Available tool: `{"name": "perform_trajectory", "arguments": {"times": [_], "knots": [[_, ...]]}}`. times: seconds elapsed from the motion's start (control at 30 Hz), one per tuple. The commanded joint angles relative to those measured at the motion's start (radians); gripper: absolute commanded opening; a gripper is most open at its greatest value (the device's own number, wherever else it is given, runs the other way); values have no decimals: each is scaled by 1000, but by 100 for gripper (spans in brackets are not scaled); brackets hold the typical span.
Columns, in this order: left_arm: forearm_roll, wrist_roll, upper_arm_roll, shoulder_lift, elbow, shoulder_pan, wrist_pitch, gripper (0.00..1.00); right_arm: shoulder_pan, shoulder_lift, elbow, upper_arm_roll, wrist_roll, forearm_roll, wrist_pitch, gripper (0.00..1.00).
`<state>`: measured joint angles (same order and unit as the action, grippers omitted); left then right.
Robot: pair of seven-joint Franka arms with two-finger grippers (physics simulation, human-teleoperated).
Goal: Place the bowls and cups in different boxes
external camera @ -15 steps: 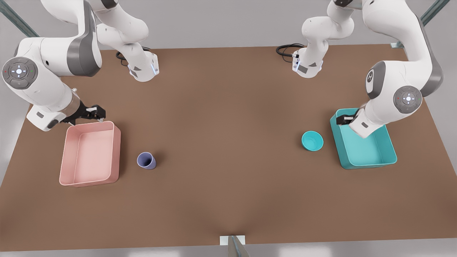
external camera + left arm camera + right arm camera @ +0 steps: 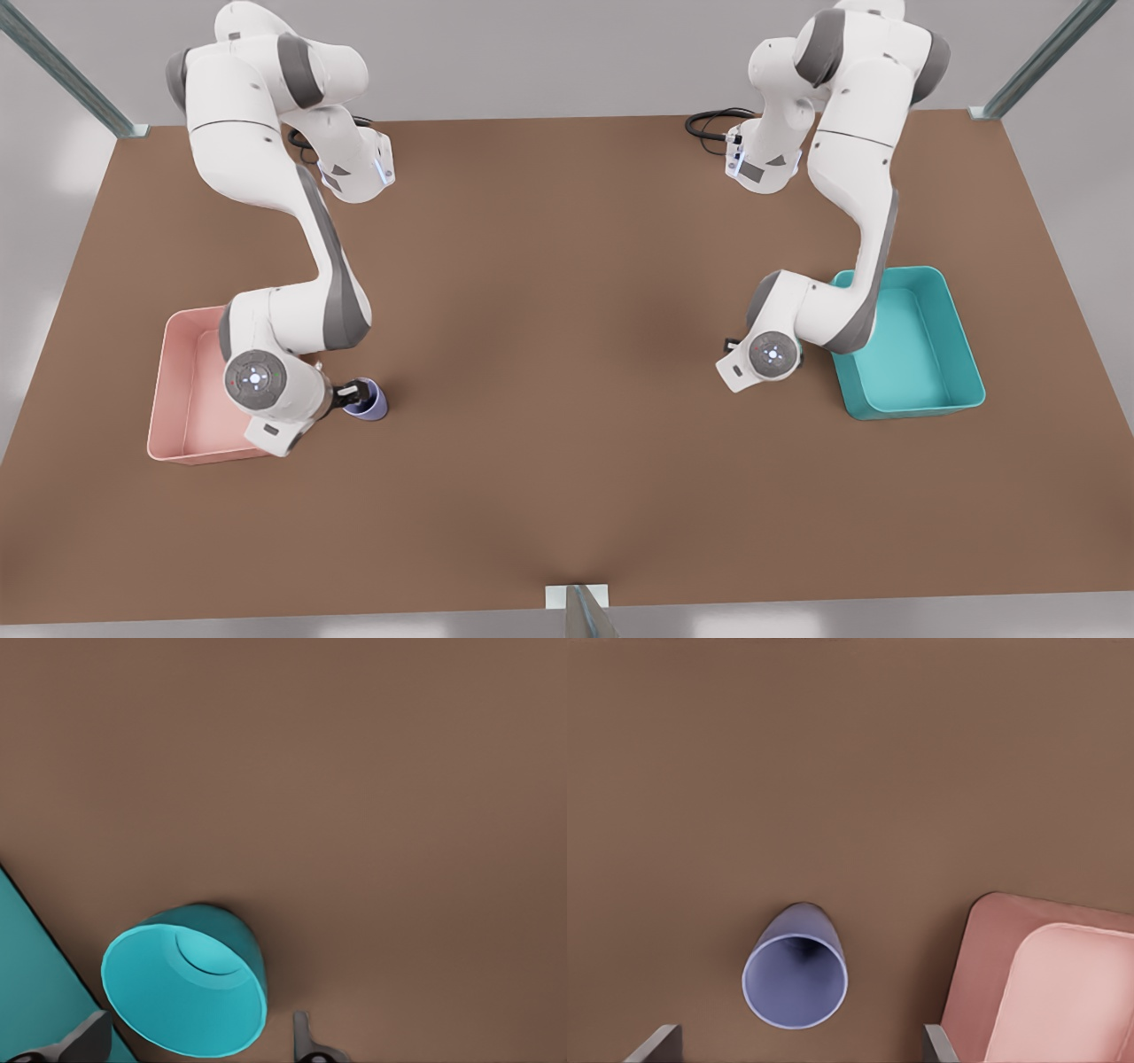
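Front view shows both arms have swung in: right gripper [image 2: 357, 391] open over the purple cup [image 2: 370, 403], left gripper [image 2: 199, 1041] open around the teal bowl [image 2: 184, 992], ready to grab.

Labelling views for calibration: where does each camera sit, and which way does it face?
Front: high, off the arms, angled down at the table and both arms.
Left wrist: above the bowl beside the teal box; left gripper open.
Right wrist: above the cup near the pink box; right gripper open.
Shared: cup, boxes.
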<state>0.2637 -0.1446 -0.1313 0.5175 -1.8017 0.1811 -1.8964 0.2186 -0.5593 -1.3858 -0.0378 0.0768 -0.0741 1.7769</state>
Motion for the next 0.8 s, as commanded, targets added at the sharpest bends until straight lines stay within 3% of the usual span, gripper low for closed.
{"name": "perform_trajectory", "arguments": {"times": [0.0,0.27,0.3,0.37,0.4,0.53,0.77], "knots": [[25,-170,4,1,-33,0,-167,100,-11,2,-30,-1,12,3,144,100],[20,-179,16,38,-107,-9,-262,97,-65,16,-237,1,26,28,351,100],[22,-179,16,39,-107,-9,-262,91,-65,22,-249,1,26,37,351,100],[22,-176,16,42,-107,-9,-262,56,-65,21,-289,-1,26,37,380,100],[22,-176,18,42,-107,-11,-260,44,-65,22,-312,-1,26,37,404,100],[20,-181,24,38,-103,-12,-256,21,-65,18,-335,-1,26,37,420,100],[15,-250,39,-119,-59,-11,-164,21,-65,12,-380,-1,26,37,418,100]]}}
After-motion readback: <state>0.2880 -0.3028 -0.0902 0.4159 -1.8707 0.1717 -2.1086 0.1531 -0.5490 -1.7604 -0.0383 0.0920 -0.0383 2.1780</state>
